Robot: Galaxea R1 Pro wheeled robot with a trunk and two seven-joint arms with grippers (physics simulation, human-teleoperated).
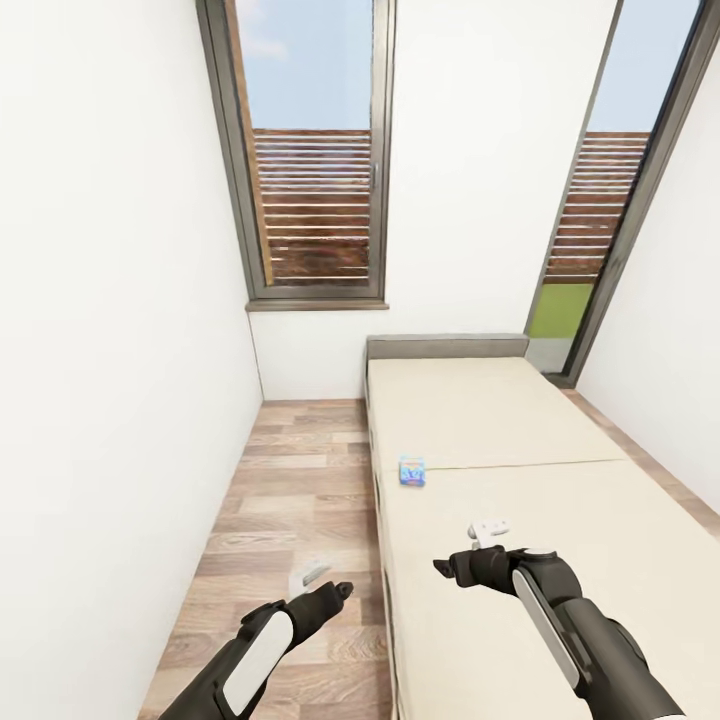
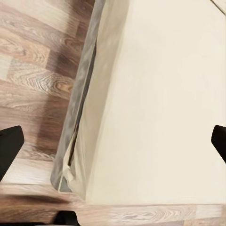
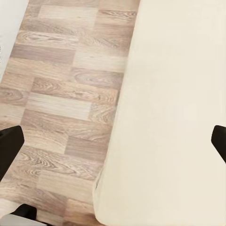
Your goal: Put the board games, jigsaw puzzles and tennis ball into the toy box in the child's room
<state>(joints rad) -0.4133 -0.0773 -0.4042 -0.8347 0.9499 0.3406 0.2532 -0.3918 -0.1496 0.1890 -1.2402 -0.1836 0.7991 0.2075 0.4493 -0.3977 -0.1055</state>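
Note:
A small blue patterned board game lies flat on the beige bed, close to the mattress's left edge. My right gripper hovers over the bed a short way nearer than the game, its fingers wide apart and empty. My left gripper hangs over the wood floor beside the bed, also open and empty. The left wrist view looks down on the mattress and its grey frame; the right wrist view shows the mattress edge and floor. The table, toy box, jigsaw puzzles and tennis ball are out of view.
A narrow strip of wood-plank floor runs between the white left wall and the bed. A grey headboard stands at the far end under tall windows. A glass door is at the far right.

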